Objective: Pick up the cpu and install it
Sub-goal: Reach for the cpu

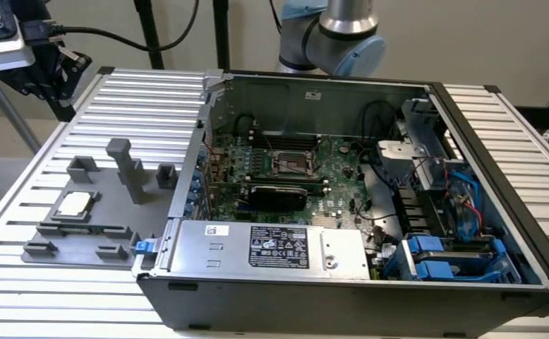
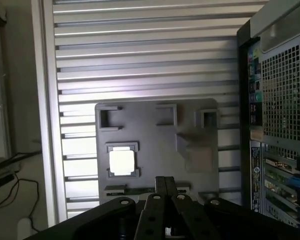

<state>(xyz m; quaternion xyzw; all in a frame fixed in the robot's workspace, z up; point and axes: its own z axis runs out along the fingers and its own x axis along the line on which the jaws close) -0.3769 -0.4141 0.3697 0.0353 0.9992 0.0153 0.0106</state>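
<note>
Starting at the exterior view's left: seeing the gripper (image 1: pixel 53 76) hanging high over the grey fixture plate, well apart from everything lying on it; noting jaws pressed together and empty, fingertips (image 2: pixel 161 186) touching in the wrist view; seeing the plate below.

Finding the cpu (image 1: pixel 74 204) lying flat in a shallow square nest on the grey fixture plate (image 1: pixel 100 219), towards the plate's left side, metal top facing up; reading it as square, so giving no long axis; seeing its sides running parallel to the plate's edges, clearest in the wrist view (image 2: pixel 122 162); not making out any corner mark, so not telling which way it is pointing; noting low lips hugging the nest and open air above it.

Noting a tall post (image 1: pixel 124 168) near the cpu on the exterior view's right, and shorter blocks (image 1: pixel 85 168) behind it; seeing the plate's right edge sitting just beside the wall of the computer case (image 1: pixel 350 300).

Moving right: seeing the case lying open-topped, walls standing all round the motherboard (image 1: pixel 336 176); finding the black socket (image 1: pixel 293 164) mid-board, well apart from the cpu, case wall between; noting the power supply (image 1: pixel 274 247) running along the near wall; seeing blue drive caddies (image 1: pixel 449 263) crowding the near right corner; seeing bare slats beyond the case.
</note>
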